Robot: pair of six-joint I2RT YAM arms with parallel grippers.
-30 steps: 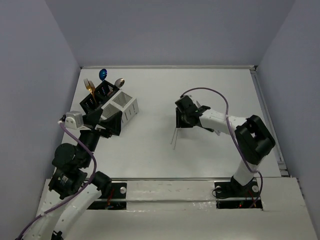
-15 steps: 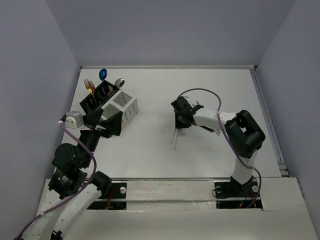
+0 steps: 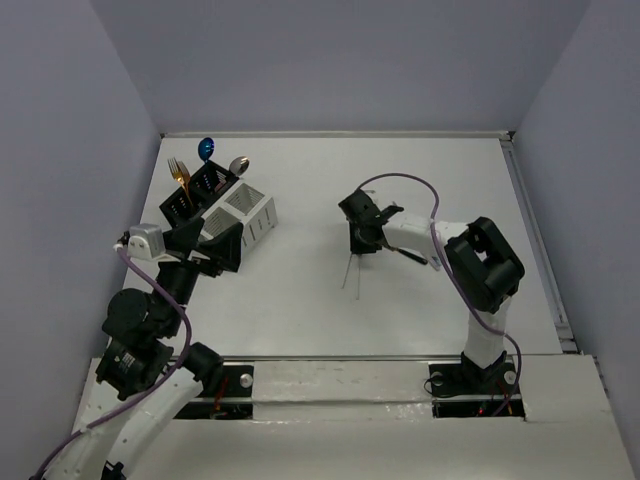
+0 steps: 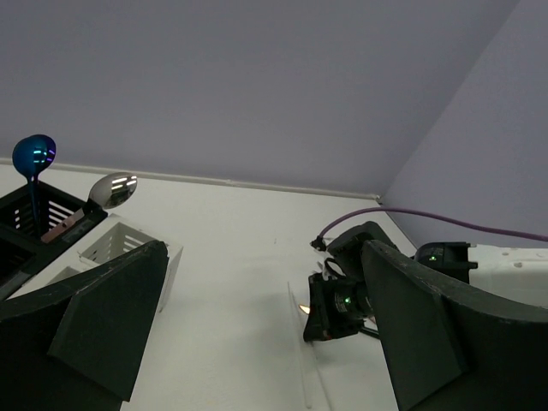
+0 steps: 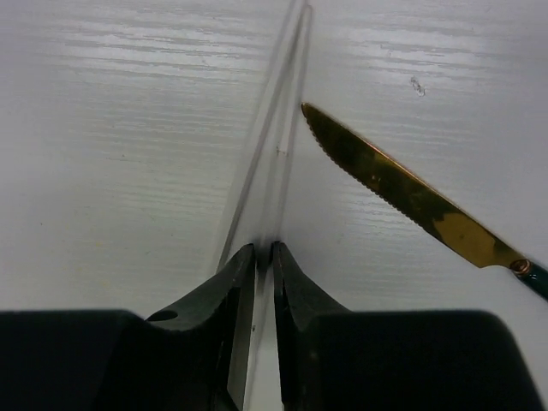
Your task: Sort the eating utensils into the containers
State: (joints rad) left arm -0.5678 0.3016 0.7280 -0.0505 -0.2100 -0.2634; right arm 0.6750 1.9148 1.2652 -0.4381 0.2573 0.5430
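Your right gripper (image 5: pixel 264 253) is pinched tight on the white chopsticks (image 5: pixel 274 128) at mid-table, with a gold-bladed knife (image 5: pixel 402 193) lying just beside them. Your left gripper (image 4: pixel 264 253) hangs with its fingers spread wide, near the black caddy (image 3: pixel 195 190) and white caddy (image 3: pixel 250 212) at far left.

We observe a white table (image 3: pixel 430 180) with faint wood grain, enclosed by plain pale lavender surfaces: a back wall (image 3: pixel 340 60), a left wall (image 3: pixel 60 150) and a right wall (image 3: pixel 590 120). Lighting is even, and we note only soft shadows.
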